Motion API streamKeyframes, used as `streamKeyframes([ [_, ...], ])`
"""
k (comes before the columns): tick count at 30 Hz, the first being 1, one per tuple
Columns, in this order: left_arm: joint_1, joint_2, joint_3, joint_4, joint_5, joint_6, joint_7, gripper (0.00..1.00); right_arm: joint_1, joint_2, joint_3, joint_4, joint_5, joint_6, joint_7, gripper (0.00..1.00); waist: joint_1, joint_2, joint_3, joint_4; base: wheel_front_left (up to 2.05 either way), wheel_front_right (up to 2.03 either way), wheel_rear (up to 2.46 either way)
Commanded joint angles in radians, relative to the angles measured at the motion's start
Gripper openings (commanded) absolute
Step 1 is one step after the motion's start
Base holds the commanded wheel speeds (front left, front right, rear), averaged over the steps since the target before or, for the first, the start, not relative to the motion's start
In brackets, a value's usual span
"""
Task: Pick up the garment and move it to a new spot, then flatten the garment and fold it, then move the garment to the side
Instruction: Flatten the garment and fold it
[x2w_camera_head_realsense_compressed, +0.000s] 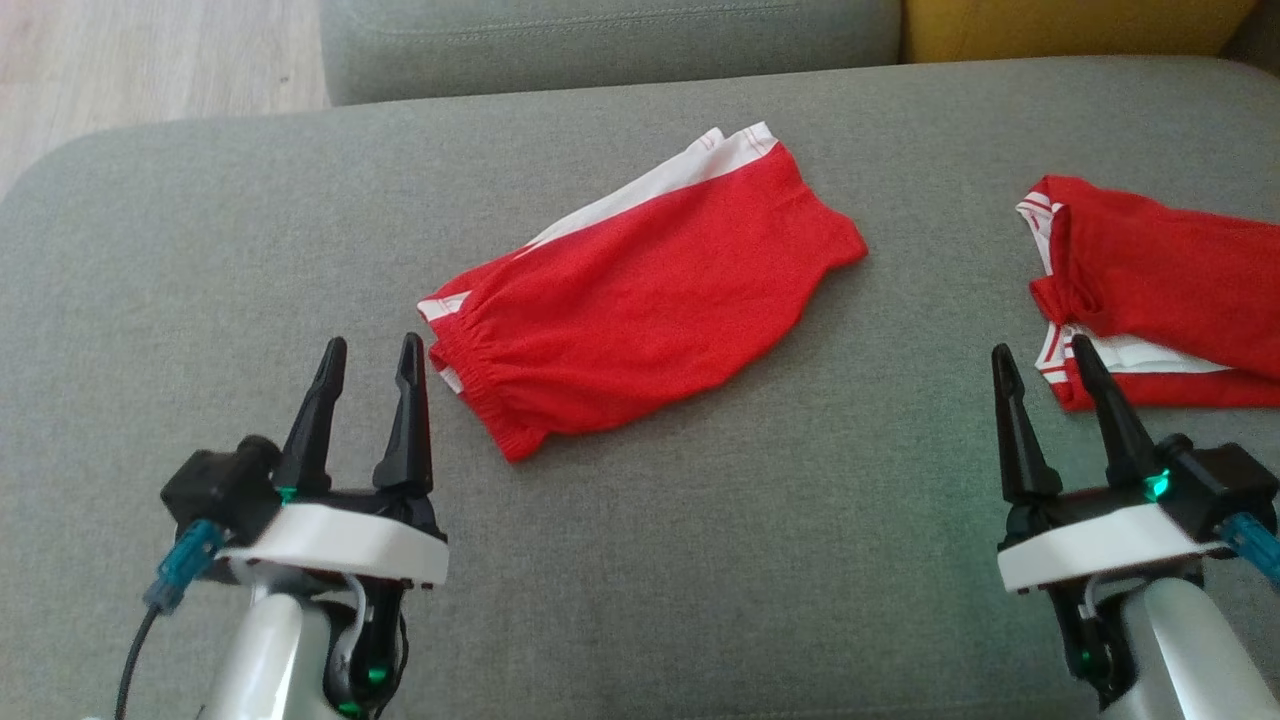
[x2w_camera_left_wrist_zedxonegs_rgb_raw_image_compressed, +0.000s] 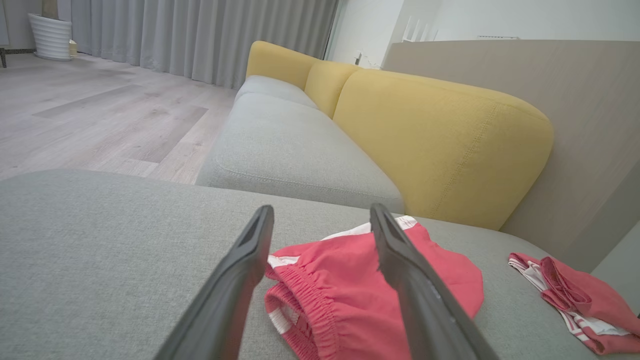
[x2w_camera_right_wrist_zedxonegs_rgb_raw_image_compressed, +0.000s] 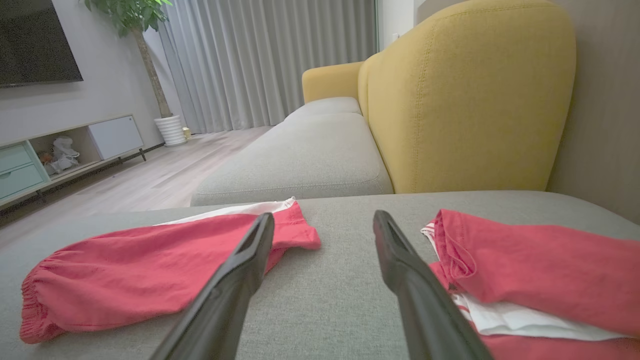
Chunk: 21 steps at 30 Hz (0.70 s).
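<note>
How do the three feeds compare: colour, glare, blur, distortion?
Head view: soft even light, no glare, middle shorts saturated red. Left wrist view: those shorts wash out pink; left gripper fingers slightly soft up close. Right wrist view: pink cast too, wide-angle stretches right gripper.

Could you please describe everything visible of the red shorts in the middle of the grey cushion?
The red shorts lie flat and diagonal on the grey sofa cushion, seemingly folded in half. The gathered elastic waistband is the near-left end; the leg hems lie far right. A white side panel with thin red stripes runs along the far edge. The cloth looks thin, soft, lightly wrinkled. Only the cushion touches them; the open left gripper stands beside the waistband, apparently clear.
</note>
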<state>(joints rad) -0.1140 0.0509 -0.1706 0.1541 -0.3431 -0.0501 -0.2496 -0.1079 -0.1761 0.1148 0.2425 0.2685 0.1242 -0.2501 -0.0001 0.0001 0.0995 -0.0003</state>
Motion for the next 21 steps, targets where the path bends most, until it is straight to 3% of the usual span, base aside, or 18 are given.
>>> streamKeyframes([
  [1,-0.03,0.001,0.043,-0.041,0.01,-0.006,-0.012,1.0,-0.017,-0.002,0.011,-0.041,-0.009,0.007,-0.001,1.0,0.0001,-0.0001,0.003,0.002,0.0,0.0,0.0],
  [5,-0.05,0.0,0.032,-0.039,0.006,-0.012,-0.012,1.0,-0.021,0.012,0.006,-0.055,0.009,0.007,0.037,1.0,0.0001,-0.0001,0.02,0.02,0.0,0.0,0.0],
  [9,-0.071,0.0,0.016,-0.038,-0.003,-0.009,-0.012,1.0,-0.046,0.032,-0.01,-0.05,0.107,0.007,0.11,1.0,0.0001,-0.0001,0.043,0.05,0.0,0.0,0.0],
  [17,-0.089,-0.001,-0.027,-0.033,-0.017,-0.002,-0.012,1.0,-0.146,0.077,-0.083,0.009,0.396,0.007,0.368,1.0,0.0001,-0.0001,0.091,0.132,0.0,0.0,0.0],
  [21,-0.1,-0.001,-0.054,-0.034,-0.028,0.005,-0.012,1.0,-0.212,0.093,-0.151,0.069,0.475,0.007,0.497,1.0,0.0001,-0.0001,0.114,0.181,0.0,0.0,0.0],
])
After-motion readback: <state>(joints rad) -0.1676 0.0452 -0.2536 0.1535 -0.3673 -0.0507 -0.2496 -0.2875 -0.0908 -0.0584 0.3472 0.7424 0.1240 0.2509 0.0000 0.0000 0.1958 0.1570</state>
